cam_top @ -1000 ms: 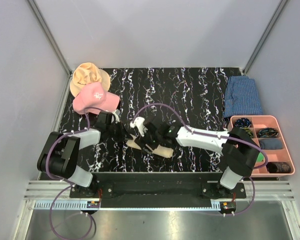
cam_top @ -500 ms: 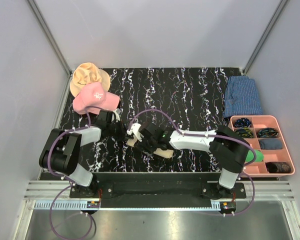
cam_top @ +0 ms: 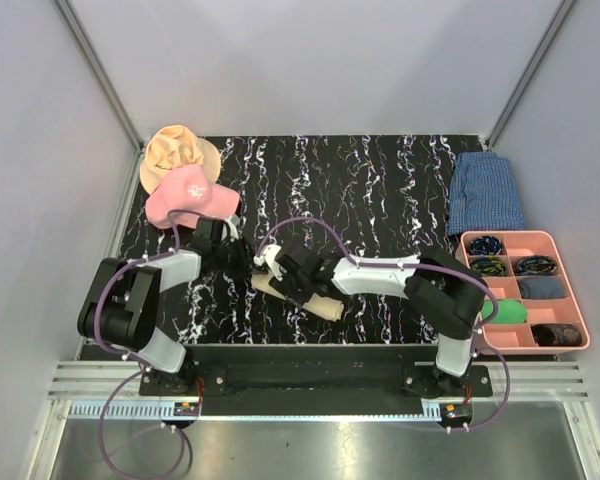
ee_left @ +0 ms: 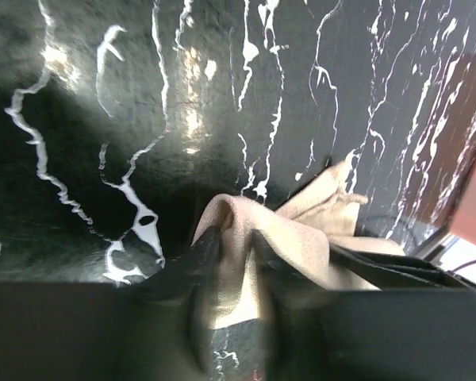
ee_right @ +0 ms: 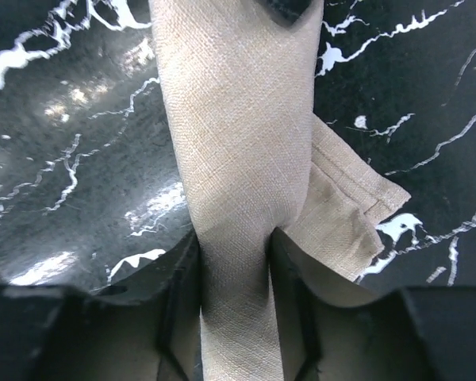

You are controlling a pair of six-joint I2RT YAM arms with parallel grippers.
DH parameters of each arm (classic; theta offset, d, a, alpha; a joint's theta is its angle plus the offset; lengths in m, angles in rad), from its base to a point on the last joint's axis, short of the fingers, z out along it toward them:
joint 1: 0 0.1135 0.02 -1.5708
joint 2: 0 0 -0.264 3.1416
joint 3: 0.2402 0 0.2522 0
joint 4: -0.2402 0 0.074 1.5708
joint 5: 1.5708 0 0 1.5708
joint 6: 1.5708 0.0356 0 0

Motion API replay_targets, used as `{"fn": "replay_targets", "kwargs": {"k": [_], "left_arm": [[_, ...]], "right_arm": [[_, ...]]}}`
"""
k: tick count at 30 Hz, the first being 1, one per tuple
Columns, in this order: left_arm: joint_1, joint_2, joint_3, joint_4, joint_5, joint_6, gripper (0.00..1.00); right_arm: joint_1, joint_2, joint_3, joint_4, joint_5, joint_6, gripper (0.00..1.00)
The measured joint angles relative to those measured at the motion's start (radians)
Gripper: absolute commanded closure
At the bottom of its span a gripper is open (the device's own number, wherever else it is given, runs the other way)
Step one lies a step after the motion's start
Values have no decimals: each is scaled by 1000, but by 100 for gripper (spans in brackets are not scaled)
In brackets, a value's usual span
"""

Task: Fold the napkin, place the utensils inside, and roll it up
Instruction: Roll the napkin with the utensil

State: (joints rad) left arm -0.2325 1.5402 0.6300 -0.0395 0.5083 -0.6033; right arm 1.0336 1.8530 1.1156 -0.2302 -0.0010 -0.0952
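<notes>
The beige napkin (cam_top: 318, 302) lies rolled into a narrow bundle on the black marbled table, near the front middle. My right gripper (cam_top: 292, 276) straddles the roll, and in the right wrist view the roll (ee_right: 238, 151) runs between its fingers (ee_right: 178, 278), which press on it from both sides. A loose hemmed corner (ee_right: 345, 210) sticks out to the right. My left gripper (cam_top: 242, 258) is at the roll's left end, and in the left wrist view it is opening around a fold of the napkin (ee_left: 246, 238). The utensils are hidden.
A pink cap (cam_top: 188, 194) and a tan floppy hat (cam_top: 175, 150) lie at the back left. A blue checked cloth (cam_top: 485, 192) lies at the back right, above a pink compartment tray (cam_top: 576, 318) with small items.
My right gripper has moved down onto the roll. The left gripper has stayed at the roll's end.
</notes>
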Motion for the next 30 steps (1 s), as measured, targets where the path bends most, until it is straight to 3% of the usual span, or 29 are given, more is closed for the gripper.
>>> {"fn": "replay_targets", "kwargs": {"k": [3, 11, 20, 30], "left_arm": [[19, -35, 5, -28, -19, 0, 39], [46, -186, -19, -65, -92, 4, 37], [46, -270, -167, 4, -68, -8, 41], [46, -247, -185, 120, -20, -35, 53]], "right_arm": [[-33, 0, 2, 1, -76, 29, 62], [-152, 33, 20, 1, -364, 110, 64], [-267, 130, 63, 1, -681, 157, 66], [-343, 236, 106, 1, -918, 187, 67]]}}
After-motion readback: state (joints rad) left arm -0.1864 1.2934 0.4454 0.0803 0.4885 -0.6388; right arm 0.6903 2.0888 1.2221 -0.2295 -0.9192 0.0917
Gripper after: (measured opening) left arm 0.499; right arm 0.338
